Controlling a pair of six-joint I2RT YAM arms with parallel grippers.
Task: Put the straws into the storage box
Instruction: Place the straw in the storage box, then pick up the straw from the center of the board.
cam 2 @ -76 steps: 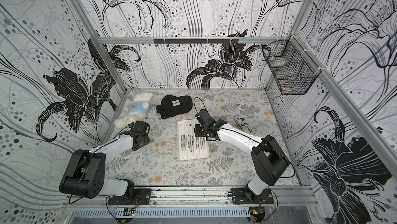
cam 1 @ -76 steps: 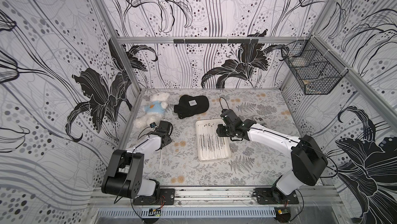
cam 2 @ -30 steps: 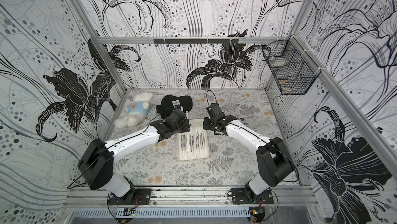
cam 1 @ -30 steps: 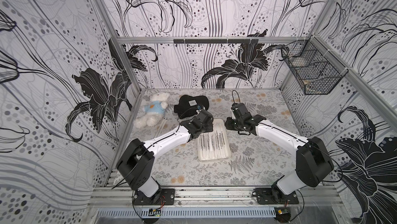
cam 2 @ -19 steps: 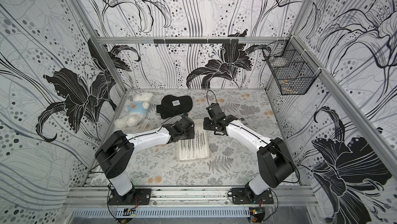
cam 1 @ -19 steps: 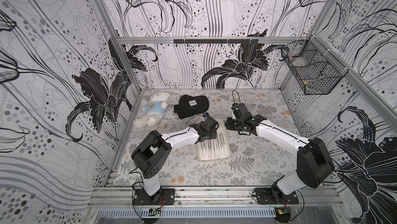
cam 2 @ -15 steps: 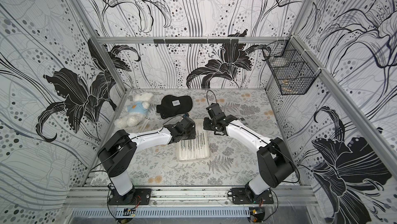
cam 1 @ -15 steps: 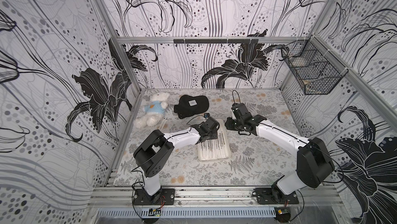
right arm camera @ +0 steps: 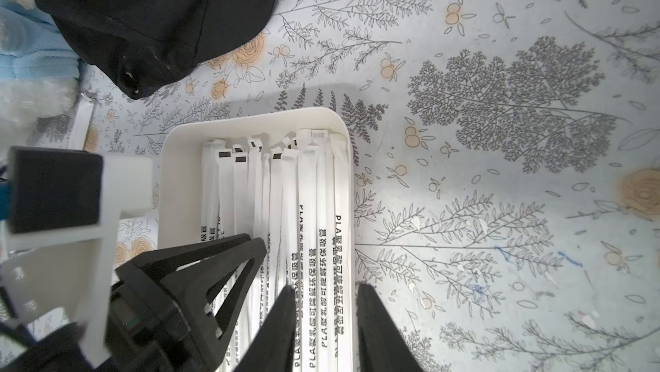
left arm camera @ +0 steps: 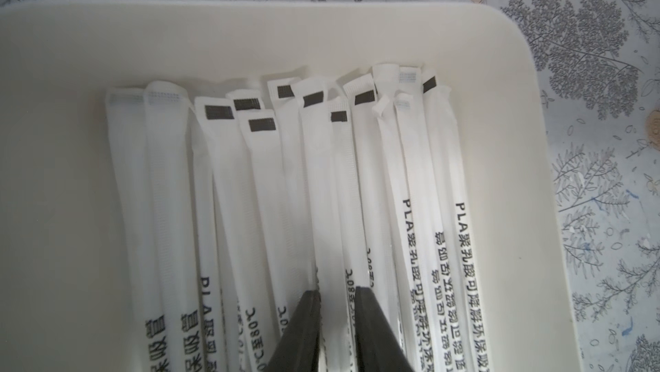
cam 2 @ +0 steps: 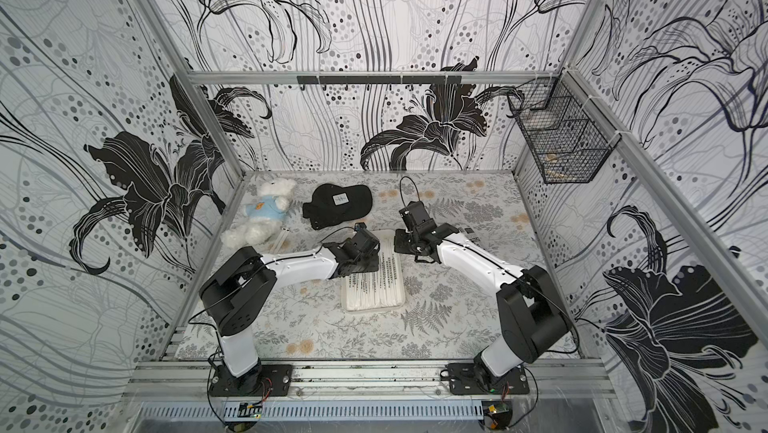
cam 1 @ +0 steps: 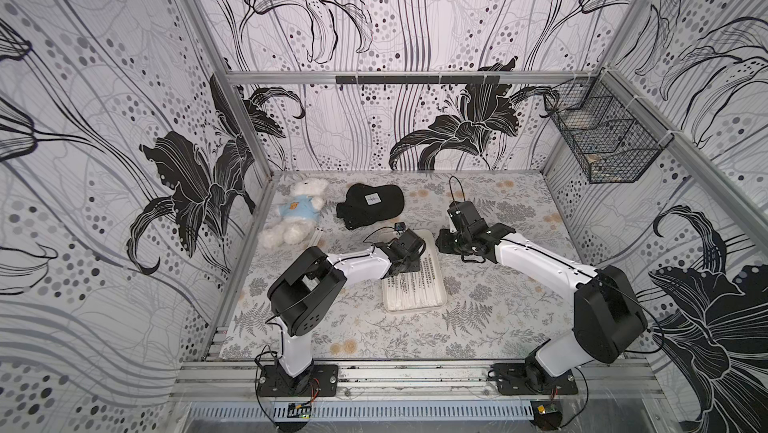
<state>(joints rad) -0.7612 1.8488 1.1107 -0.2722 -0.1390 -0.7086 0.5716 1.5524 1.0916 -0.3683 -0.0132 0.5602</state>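
Step, we judge: dropping white paper-wrapped straws [left arm camera: 250, 191] into shallow white storage box [left arm camera: 250, 38] | left gripper [left arm camera: 337, 290] slightly parted, one straw loose between | right gripper [right arm camera: 325, 286] half-open, empty | next: we lift clear.

Both arms are twins. The left arm [cam 1: 357, 266] and right arm [cam 1: 540, 271] have glossy white link shells with tiny dark screws, plus chunky matte black joint housings (the left's big one has a patch of small round holes). Each stands on a black base plate [cam 1: 297, 383] with red and black wires by it. A thin black cable [cam 1: 449, 190] loops over the right wrist. The left gripper [left arm camera: 337, 293] and right gripper [right arm camera: 323, 290] have dark grey fingers [left arm camera: 303, 331], tapering, with triangular cut-outs. A white printed bracket [right arm camera: 107, 231] carries the left's boxy black wrist camera [right arm camera: 53, 188].
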